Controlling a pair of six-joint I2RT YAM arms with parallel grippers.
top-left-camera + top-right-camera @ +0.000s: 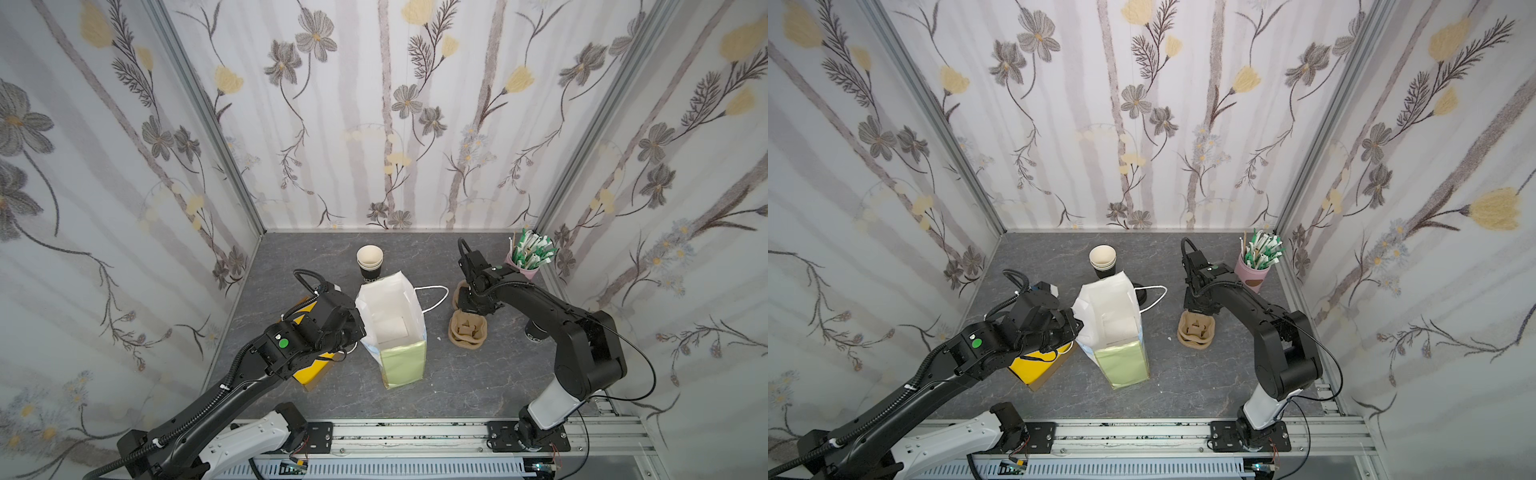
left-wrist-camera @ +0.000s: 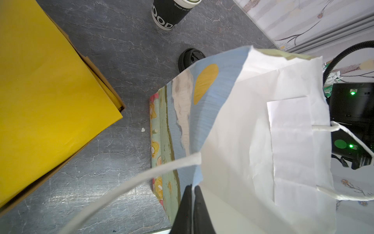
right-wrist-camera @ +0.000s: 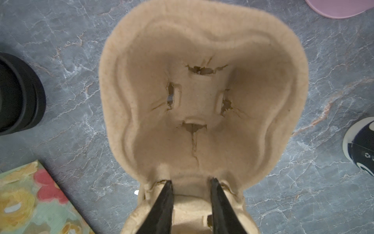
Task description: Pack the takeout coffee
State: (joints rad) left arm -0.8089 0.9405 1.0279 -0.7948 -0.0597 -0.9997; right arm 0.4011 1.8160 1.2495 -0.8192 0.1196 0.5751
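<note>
Flowered wallpaper (image 1: 374, 124) on three walls around a grey marbled desk (image 1: 457, 382). Held a tall paper bag (image 1: 403, 361), white inside and flowered outside, open at mid-desk, with the left fingers (image 2: 187, 206) pressed together on its rim. Had the right fingers (image 3: 165, 202) clamped, as far as could be seen, on the narrow middle of a tan moulded-pulp cup carrier (image 3: 202, 24). Found the small black paper cup with white lettering (image 1: 533, 332) well apart from the bag, half hidden beside the right arm's elbow (image 1: 590, 349); could not tell whether lidded. Risked tearing the soft carrier, already cracked around its centre, by a hard pull. Risked also knocking the cup with the elbow during a swing toward the bag. Saw free desk before the bag; less room behind, beside a stack of lidless black cups (image 1: 370, 272).
</note>
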